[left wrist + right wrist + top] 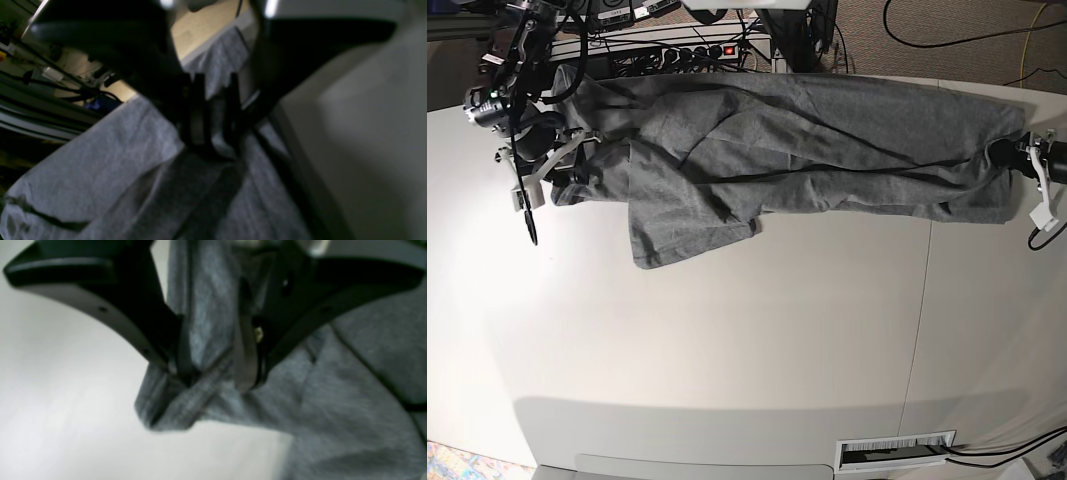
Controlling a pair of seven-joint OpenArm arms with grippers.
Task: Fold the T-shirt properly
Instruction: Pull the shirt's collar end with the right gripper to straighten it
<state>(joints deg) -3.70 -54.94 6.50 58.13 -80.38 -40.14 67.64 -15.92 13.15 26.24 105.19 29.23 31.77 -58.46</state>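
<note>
— Black fingers [245,353] of the right gripper [213,373] are parted around a bunched T-shirt [807,150] edge.
— And the left gripper [213,133] clamps the opposite end, both grippers raised, shirt stretched across the table [727,340].

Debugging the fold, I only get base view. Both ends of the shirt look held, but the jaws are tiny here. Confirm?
Observer: Right wrist view shows the right gripper with its jaws part open around a bunched, stitched edge of the T-shirt.
Operator: And the left one?
Observer: In the left wrist view the left gripper has a fold of grey cloth pinched between its jaws.
Operator: Is the cloth off the table there?
Observer: Beside the left gripper the shirt runs along the table edge; whether it is lifted, I cannot tell.
</note>
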